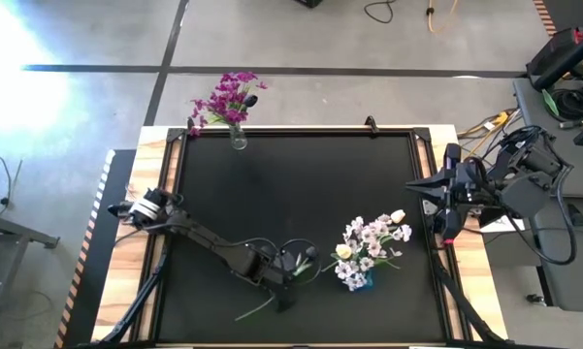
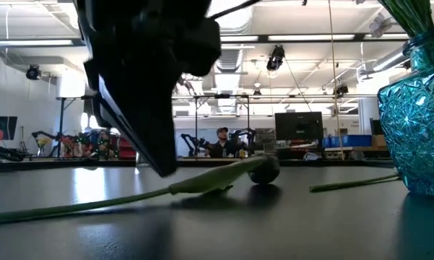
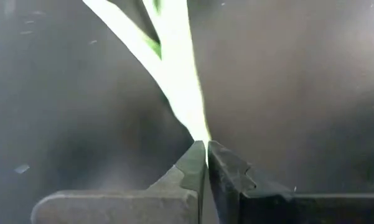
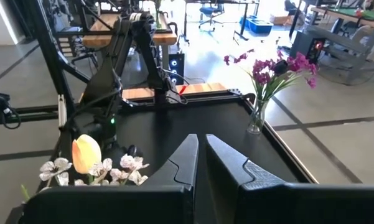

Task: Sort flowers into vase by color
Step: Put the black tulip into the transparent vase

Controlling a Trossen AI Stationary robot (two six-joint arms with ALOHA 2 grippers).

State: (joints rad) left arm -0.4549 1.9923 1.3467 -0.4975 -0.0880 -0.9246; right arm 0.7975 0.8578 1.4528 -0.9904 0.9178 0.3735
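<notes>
we look down on a black tabletop (image 1: 301, 194) with both arms in view. the left gripper (image 1: 289, 274) is low over the near middle of the tabletop, its fingers (image 3: 193, 168) pressed together with a pale green stem (image 3: 174, 74) just below their tips. that stem belongs to the dark bud flower (image 1: 308, 254), which lies flat on the tabletop: the bud (image 2: 263, 172) rests just beyond the gripper and the long stem (image 2: 94, 206) trails out along the surface toward the near edge. in the low view the left arm fills the upper left as a dark bulk over this flower.

just beside it, toward the right arm's side, stands a blue cut-glass vase (image 2: 415, 137) holding the white blossom clusters (image 1: 369, 247) and the cream tulip buds (image 1: 343, 251); another loose stem (image 2: 354, 184) lies on the tabletop touching or nearly touching the vase's foot, we cannot tell which.

at the far edge of the tabletop a clear glass vase (image 1: 238, 139) holds the magenta-purple blossoms (image 1: 225, 97), well apart from the rest.

the right gripper (image 1: 414, 184) waits at the right edge of the tabletop, raised, its fingers (image 4: 187, 162) closed with only a thin slit between them and nothing in them.

in the room beyond, a person (image 2: 222, 139) sits at a desk.
</notes>
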